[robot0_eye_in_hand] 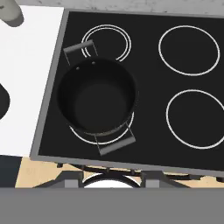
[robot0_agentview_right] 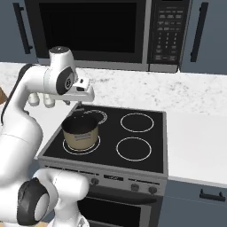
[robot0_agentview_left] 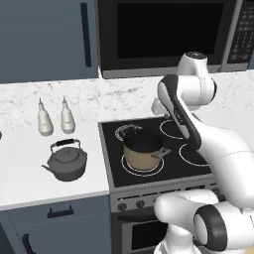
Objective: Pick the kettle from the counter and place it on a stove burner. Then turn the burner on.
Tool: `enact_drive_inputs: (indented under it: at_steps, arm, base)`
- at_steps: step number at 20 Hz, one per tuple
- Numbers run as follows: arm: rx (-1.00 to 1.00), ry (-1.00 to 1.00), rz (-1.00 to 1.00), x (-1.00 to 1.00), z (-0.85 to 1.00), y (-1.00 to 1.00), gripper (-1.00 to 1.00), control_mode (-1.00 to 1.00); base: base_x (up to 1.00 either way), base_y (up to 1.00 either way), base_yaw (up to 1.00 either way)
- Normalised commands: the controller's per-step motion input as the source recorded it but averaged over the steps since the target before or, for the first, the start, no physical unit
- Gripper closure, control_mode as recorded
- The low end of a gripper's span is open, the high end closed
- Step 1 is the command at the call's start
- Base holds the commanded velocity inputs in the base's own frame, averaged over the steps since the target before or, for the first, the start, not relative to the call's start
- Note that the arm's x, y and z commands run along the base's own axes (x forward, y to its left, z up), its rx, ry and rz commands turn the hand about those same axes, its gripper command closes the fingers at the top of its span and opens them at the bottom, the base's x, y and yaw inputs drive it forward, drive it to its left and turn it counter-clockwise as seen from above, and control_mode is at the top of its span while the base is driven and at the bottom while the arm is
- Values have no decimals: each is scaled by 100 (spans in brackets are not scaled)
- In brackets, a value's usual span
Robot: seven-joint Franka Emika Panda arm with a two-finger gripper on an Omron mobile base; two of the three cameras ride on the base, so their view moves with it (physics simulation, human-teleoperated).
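Observation:
The dark grey kettle point(robot0_agentview_left: 66, 161) stands upright on the white counter point(robot0_agentview_left: 30, 186), left of the black cooktop point(robot0_agentview_left: 116, 176). My gripper point(robot0_agentview_right: 83, 98) hangs above the cooktop's front left part, well to the right of the kettle, looking straight down. In the hand view its tips point(robot0_eye_in_hand: 106, 179) stand apart with nothing between them. Two plain stove burner rings lie bare on the right: a far one point(robot0_eye_in_hand: 189, 50) and a near one point(robot0_eye_in_hand: 195, 119). The kettle's dark side point(robot0_eye_in_hand: 2, 103) just shows at the hand view's left edge.
A tan pot with a black rim point(robot0_agentview_left: 142, 149) sits on the front left ring, a double-ring outline point(robot0_eye_in_hand: 106, 41) behind it. Two white bottles point(robot0_agentview_left: 45, 119) point(robot0_agentview_left: 67, 118) stand behind the kettle. A microwave point(robot0_agentview_left: 163, 34) hangs over the stove. Knobs point(robot0_agentview_left: 140, 203) line the stove front.

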Motion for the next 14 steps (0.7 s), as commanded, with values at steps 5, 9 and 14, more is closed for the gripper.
enact_drive_inputs:
  at_steps: [5, 9, 14]
  arm:
    - [0, -4, 0, -48, 0, -7, -100, -100]
    - [0, -6, 2, -66, 0, 5, -100, -100]
    - [-6, -7, 14, -71, 0, 73, -100, -100]
  base:
    - [0, 0, 0]
    - [0, 0, 0]
    - [0, 0, 0]
